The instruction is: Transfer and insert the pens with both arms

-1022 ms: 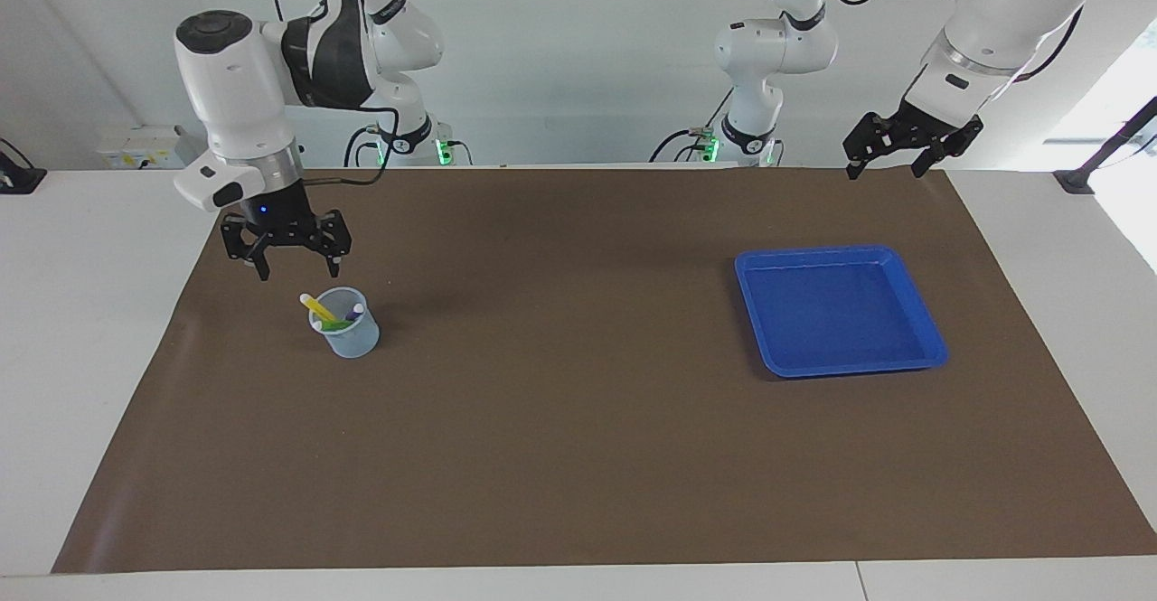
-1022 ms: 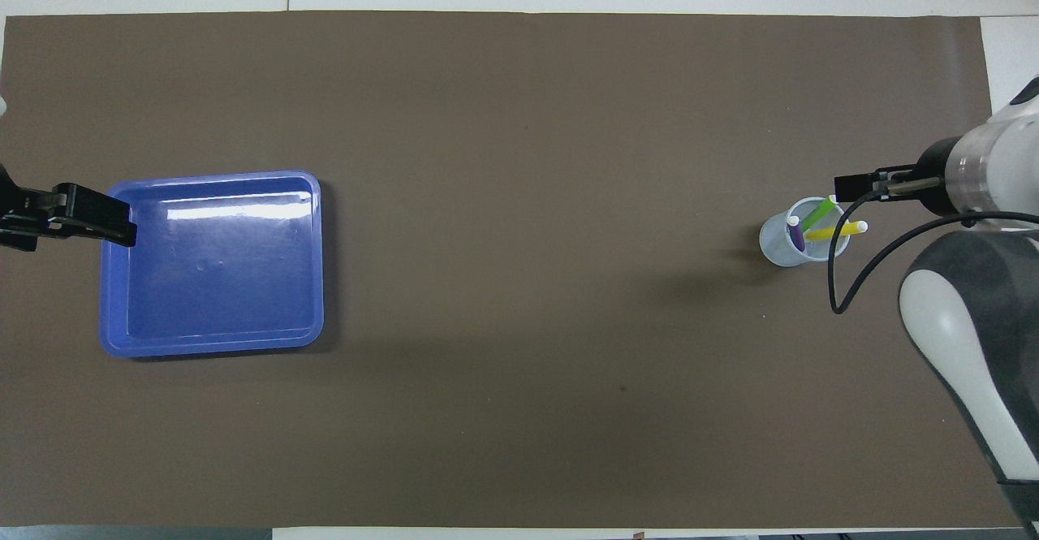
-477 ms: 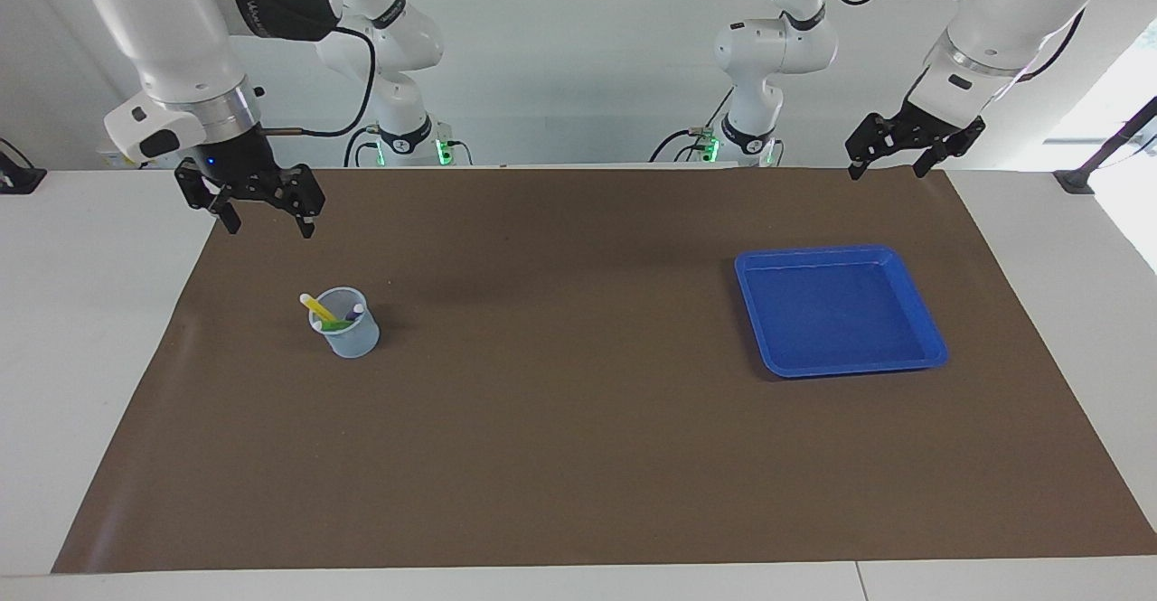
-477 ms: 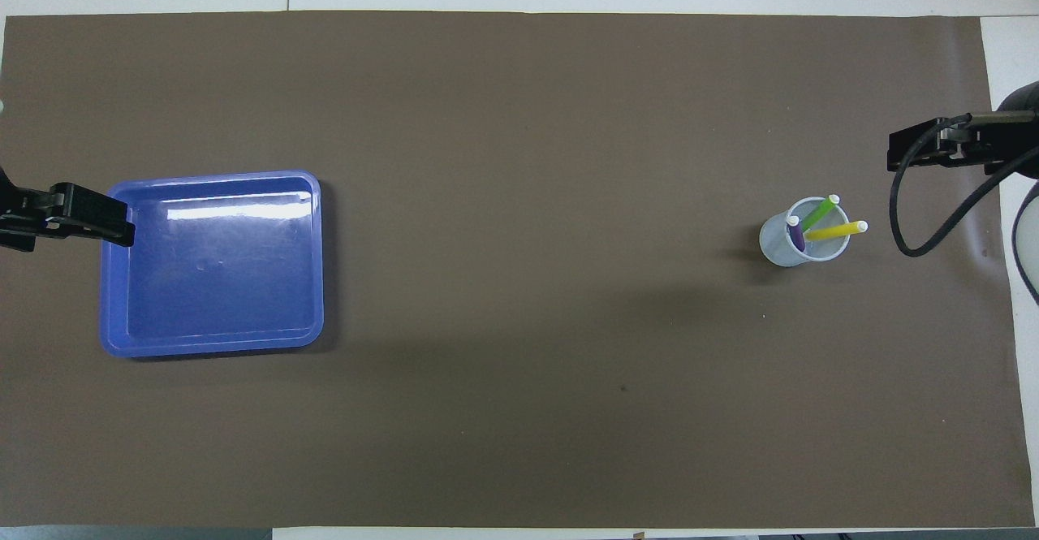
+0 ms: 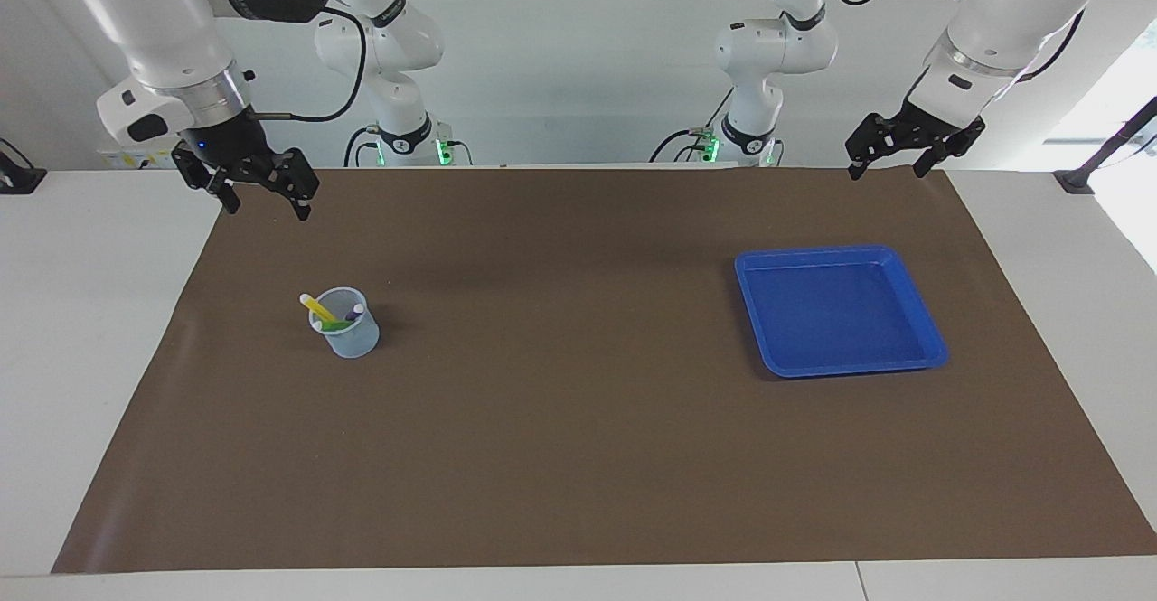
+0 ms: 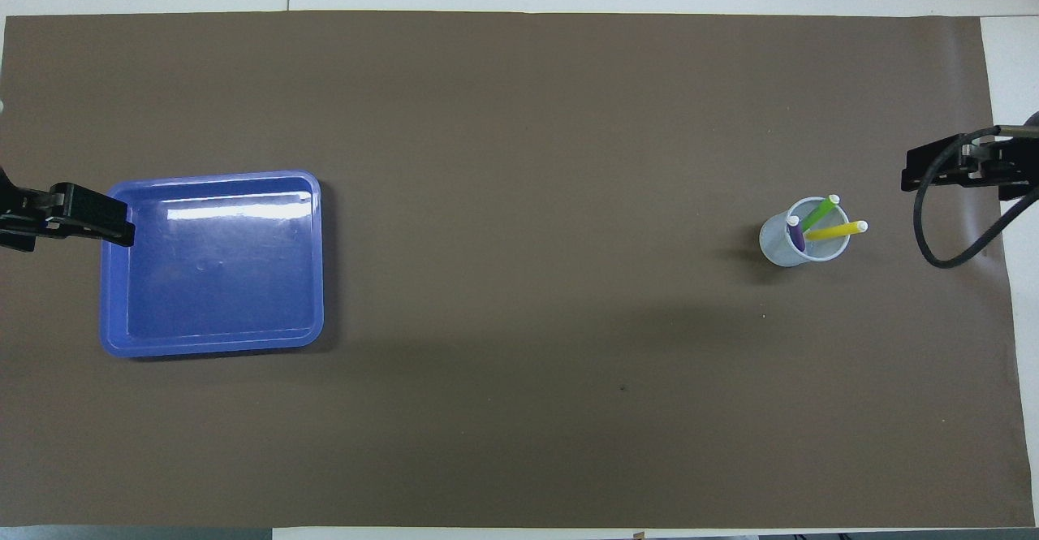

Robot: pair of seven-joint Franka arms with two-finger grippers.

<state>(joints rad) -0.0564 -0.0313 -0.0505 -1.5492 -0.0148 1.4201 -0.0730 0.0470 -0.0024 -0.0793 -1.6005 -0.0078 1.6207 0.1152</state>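
You have a white surface (image 5: 90,312) covered by a wide brown mat (image 5: 578,420). Toward the left arm's end of it sits a shallow square blue plastic tray (image 5: 922,334), with nothing in it. The left hand (image 5: 895,165) hangs high over the tray's outer side, its fingers spread wide and holding nothing. The right hand (image 5: 264,201) hangs high over the mat at its own end, also fully open and holding nothing. Toward the right arm's end stands a small translucent pale-blue plastic cup (image 5: 347,334), upright. In it lean your three slim marker pens, whitish caps up: the yellow pen (image 6: 836,231), the green pen (image 6: 818,214) and the purple pen (image 6: 796,233).
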